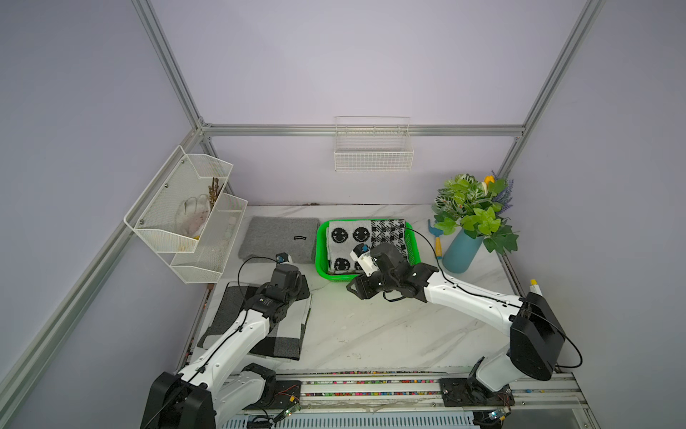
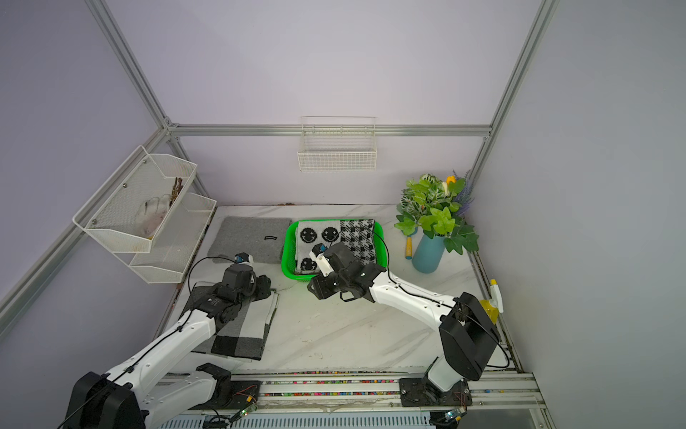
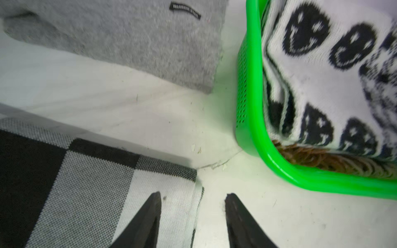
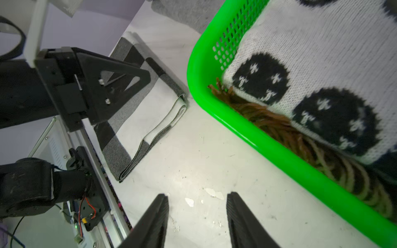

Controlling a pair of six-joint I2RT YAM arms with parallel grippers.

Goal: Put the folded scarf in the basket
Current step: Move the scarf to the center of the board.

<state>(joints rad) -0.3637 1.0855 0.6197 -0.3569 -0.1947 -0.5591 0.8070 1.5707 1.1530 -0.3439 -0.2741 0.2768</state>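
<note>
The right hand [image 4: 197, 194] hangs spread and empty over the counter [image 4: 204, 161] beside the green basket [image 4: 247, 133]; the folded smiley scarf [image 4: 322, 53] lies inside, near the counter's far edge. The left hand [image 3: 193, 193], spread too, hovers over a checked cloth [image 3: 86, 182].

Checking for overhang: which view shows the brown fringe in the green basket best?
The right wrist view: the brown fringe lies close up inside the rim of the green basket, under the smiley scarf. The left wrist view shows a shorter stretch; in both top views it is too small to tell.
</note>
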